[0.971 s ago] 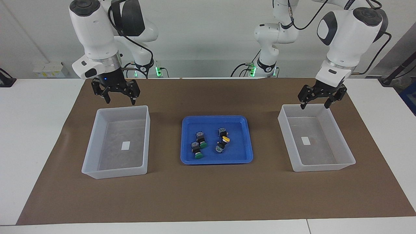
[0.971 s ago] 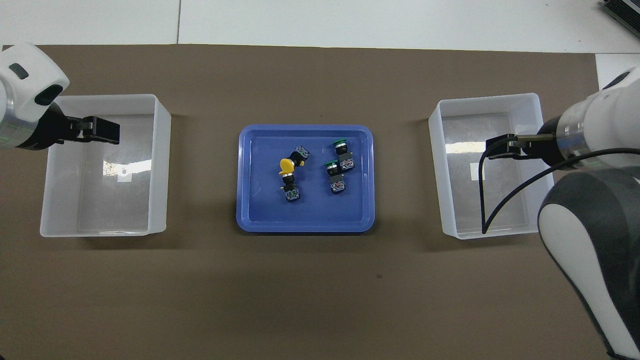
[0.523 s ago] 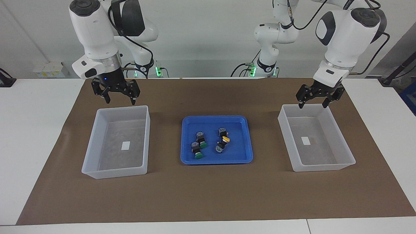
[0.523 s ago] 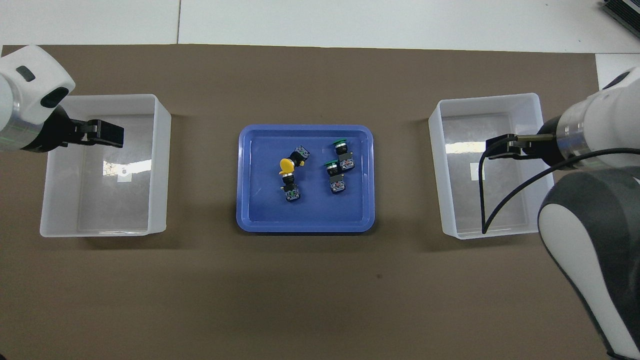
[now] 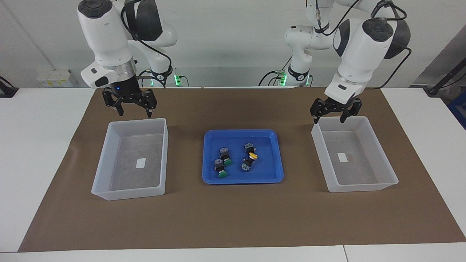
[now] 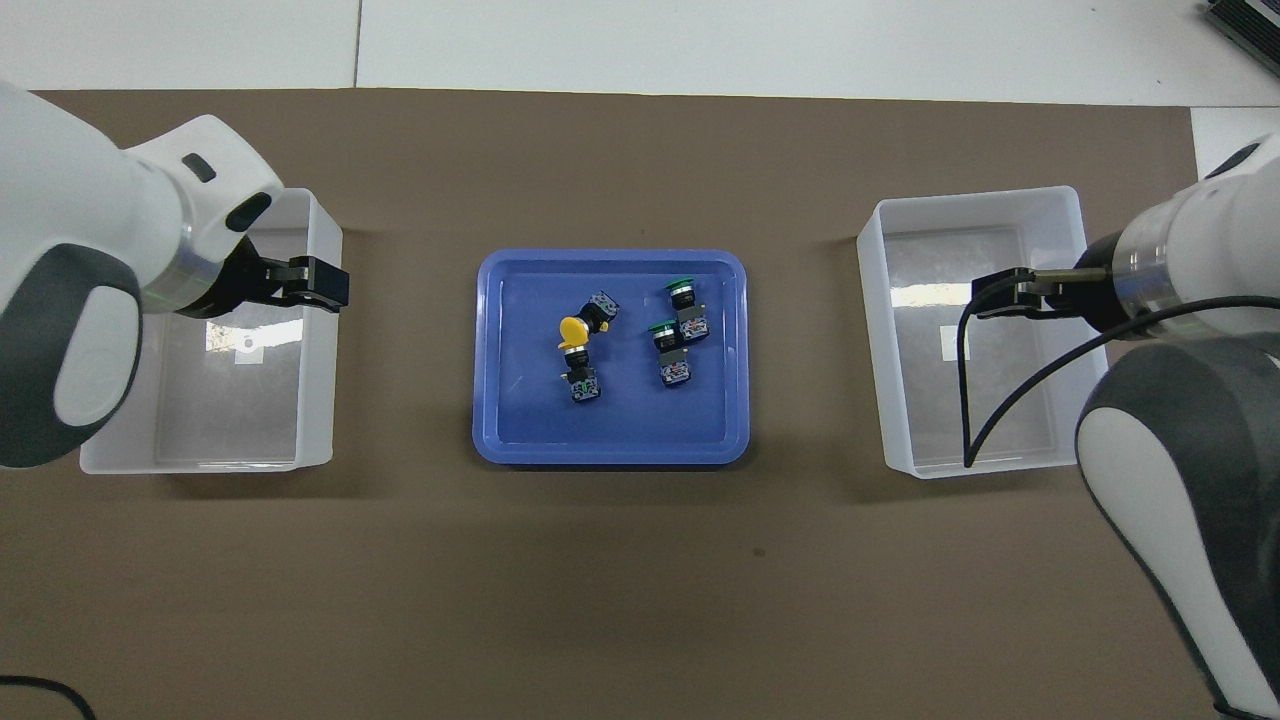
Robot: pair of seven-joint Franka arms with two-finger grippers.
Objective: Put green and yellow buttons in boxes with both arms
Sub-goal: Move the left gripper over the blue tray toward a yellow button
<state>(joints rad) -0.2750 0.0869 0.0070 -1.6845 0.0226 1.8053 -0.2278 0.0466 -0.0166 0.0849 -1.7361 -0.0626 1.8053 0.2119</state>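
Two green buttons (image 5: 224,165) (image 6: 675,320) and two yellow buttons (image 5: 250,160) (image 6: 575,345) lie in a blue tray (image 5: 207,178) (image 6: 485,440) between two translucent boxes. My left gripper (image 5: 329,119) (image 6: 325,283) hangs open and holds nothing, over the tray-side wall of the box (image 5: 382,153) (image 6: 320,400) at the left arm's end. My right gripper (image 5: 134,113) (image 6: 985,298) hangs open and holds nothing, over the robot-side part of the other box (image 5: 105,156) (image 6: 875,400). Both boxes hold only a white label.
A brown mat (image 5: 233,218) covers the middle of the white table (image 5: 36,145). A black cable (image 6: 965,400) loops down from the right arm over its box.
The left arm has swung toward the blue tray, carrying its open gripper from over the box's middle to its tray-side wall. The right arm has not moved.
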